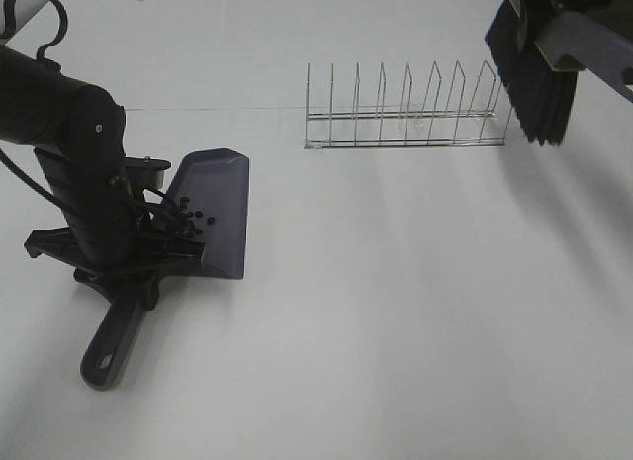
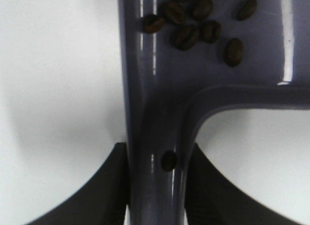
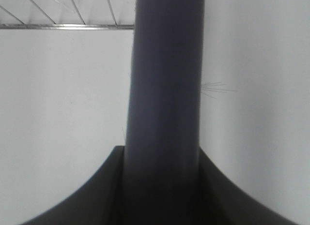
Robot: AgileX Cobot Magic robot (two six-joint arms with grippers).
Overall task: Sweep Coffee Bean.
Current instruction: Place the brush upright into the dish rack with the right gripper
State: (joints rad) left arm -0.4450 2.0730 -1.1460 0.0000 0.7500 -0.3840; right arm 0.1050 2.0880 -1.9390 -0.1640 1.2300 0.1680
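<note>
The left gripper [image 2: 157, 159] is clamped tight on the dustpan's handle [image 2: 152, 128], one finger on each side. The dustpan [image 1: 223, 183] lies on the counter [image 1: 396, 341] at the left, with its mouth turned toward the middle. The beans [image 2: 193, 26] lie clustered inside the pan, at the end nearest the handle. The right gripper [image 3: 162, 186] is closed around the brush's shaft and holds the brush [image 1: 534, 84] raised at the far right, bristles hanging down. The brush is by the right end of a wire rack [image 1: 406, 114] and well apart from the dustpan.
</note>
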